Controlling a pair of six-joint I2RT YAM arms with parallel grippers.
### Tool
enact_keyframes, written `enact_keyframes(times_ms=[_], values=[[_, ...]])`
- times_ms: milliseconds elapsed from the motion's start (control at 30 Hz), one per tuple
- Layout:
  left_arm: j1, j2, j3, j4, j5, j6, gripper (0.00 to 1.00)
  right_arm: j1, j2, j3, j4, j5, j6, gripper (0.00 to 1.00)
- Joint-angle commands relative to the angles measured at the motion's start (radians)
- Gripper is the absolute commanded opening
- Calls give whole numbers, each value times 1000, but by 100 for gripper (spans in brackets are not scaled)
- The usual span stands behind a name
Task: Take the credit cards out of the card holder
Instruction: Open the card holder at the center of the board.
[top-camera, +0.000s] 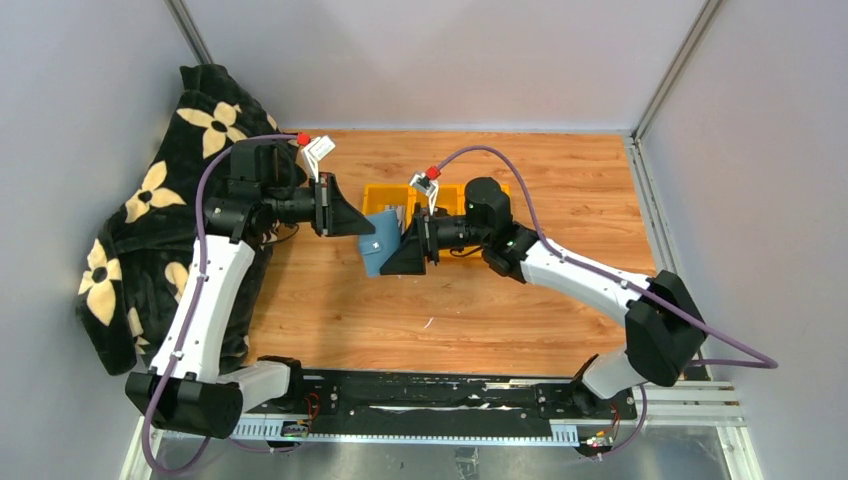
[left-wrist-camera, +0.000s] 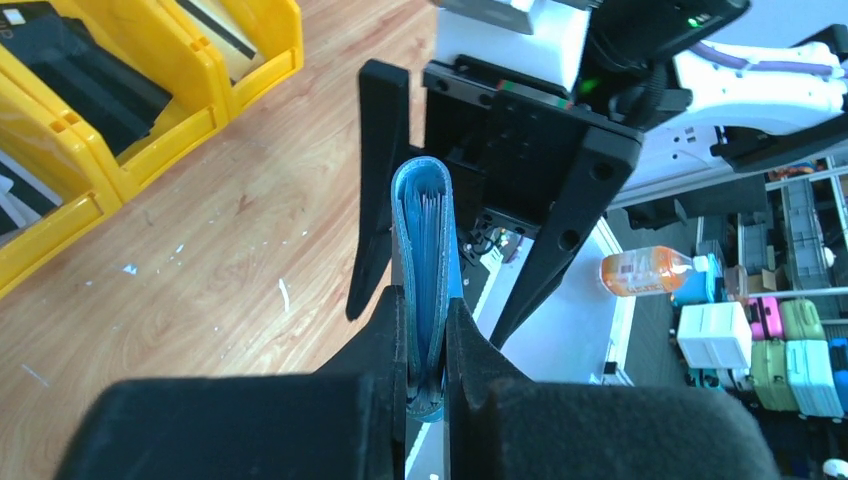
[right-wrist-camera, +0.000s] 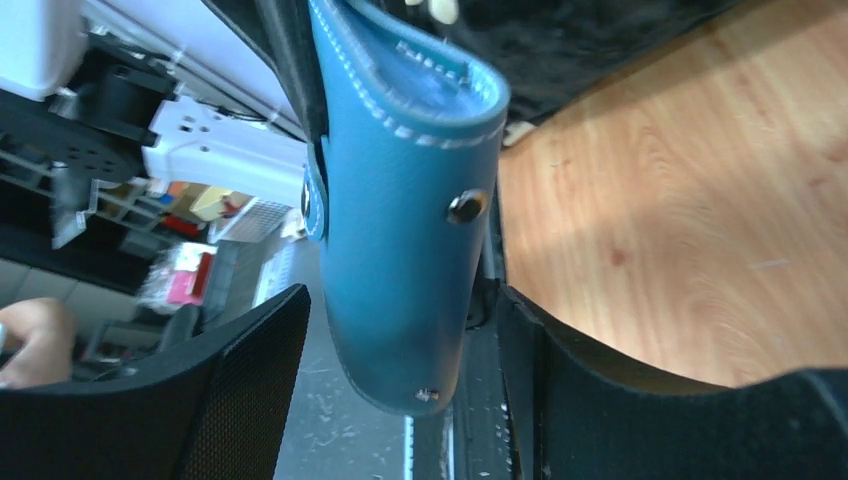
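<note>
Seen from above, my left claw and right claw hide only the edges of the holder. The cards show only as thin edges in its fold, too fine to count. My right wrist camera cuts off its top.
</note>
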Motion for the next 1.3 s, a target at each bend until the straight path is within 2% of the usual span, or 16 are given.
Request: enact_keyframes(times_ms=[0, 200, 333, 400, 467, 567, 600, 633, 667, 700, 833, 1033, 1100, 1267], values=[[-4, -38, 14, 9, 72, 15, 0, -25, 30, 61, 163, -168, 120, 71], [-5, -78, -23, 4, 78, 49, 0, -63, 38, 135, 214, -221, 168, 74], [-5, -88, -32, -2, 75, 66, 0, -64, 66, 182, 213, -258, 193, 68], [-5, -91, -29, -2, 74, 69, 0, -64, 78, 199, 191, -267, 194, 59], [-5, -91, -24, -2, 73, 72, 0, -64, 89, 216, 164, -280, 189, 46], [-5, -98, -20, -2, 62, 76, 0, -66, 90, 236, 118, -287, 166, 19], [-5, -98, -20, -3, 56, 75, 12, -68, 88, 245, 99, -278, 159, 10], [-5, -101, -22, -4, 48, 75, 37, -72, 83, 253, 81, -267, 148, 4], [-5, -105, -24, -4, 42, 72, 75, -79, 77, 261, 68, -250, 142, 1], [-5, -108, -26, -5, 34, 65, 98, -86, 64, 265, 64, -221, 139, 0], [-5, -127, -42, -7, 1, 39, 100, -101, -19, 191, 163, -59, 168, 0], [-5, -145, -59, -8, 30, -6, 99, -86, -110, -65, 583, 288, 332, 0], [-5, -145, -55, -8, 43, -21, 93, -59, -118, -110, 659, 358, 339, 0], [-5, -132, -42, -7, 63, -52, 76, 19, -121, -122, 632, 456, 258, 0]])
